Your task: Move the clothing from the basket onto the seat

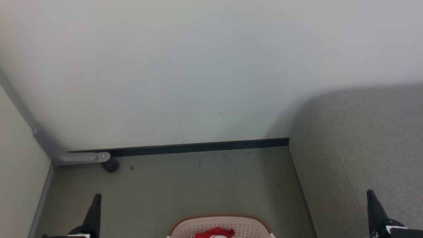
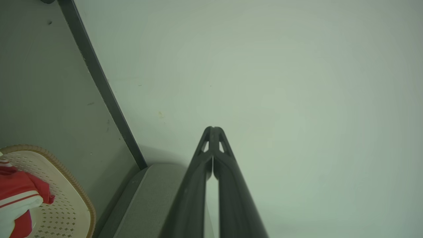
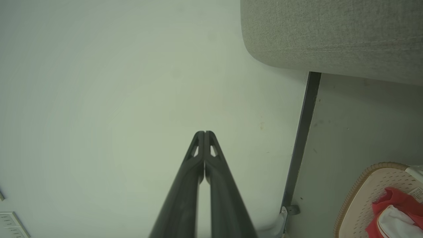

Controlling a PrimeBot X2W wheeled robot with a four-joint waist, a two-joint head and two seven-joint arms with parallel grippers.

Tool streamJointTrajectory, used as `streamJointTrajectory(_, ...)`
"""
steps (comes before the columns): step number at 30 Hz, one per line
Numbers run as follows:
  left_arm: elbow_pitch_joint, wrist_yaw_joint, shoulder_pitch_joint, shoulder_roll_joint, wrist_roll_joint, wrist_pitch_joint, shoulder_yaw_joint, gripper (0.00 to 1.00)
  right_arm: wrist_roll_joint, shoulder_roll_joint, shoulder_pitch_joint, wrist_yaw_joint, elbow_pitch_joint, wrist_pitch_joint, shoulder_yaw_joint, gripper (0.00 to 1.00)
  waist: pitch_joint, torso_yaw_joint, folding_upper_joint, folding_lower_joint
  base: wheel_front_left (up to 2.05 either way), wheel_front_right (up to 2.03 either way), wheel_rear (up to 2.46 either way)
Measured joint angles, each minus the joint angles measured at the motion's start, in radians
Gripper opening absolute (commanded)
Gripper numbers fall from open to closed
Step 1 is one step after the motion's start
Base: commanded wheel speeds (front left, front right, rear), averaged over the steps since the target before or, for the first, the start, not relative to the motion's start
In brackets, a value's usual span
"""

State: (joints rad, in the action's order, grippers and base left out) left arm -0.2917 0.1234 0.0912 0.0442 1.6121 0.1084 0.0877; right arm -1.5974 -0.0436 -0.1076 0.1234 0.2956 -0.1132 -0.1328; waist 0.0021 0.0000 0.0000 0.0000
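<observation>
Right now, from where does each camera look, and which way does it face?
Head view: on the head, facing forward and down at wall, floor, the oval beige perforated plastic basket and large grey woven-fabric seat; left gripper and right gripper, both shut, show below.
Left wrist view: on that wrist, facing the wall along its closed fingers.
Right wrist view: likewise, from the right wrist.
Shared: both wrist views show the basket, red-and-white clothing in it, and the seat.

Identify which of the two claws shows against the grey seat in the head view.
The right claw: grey seat fabric lies behind it, while the left claw shows against floor.
</observation>
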Motion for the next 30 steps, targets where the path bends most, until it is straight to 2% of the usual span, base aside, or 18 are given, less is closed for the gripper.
streamJointTrajectory(30,0.000,0.000,0.000,0.000,0.000,0.000,0.000,0.00,0.000,0.000,0.000,0.000,0.000,0.000,0.000,0.00,0.000,0.000,0.0000,0.0000,0.00,0.00,0.00)
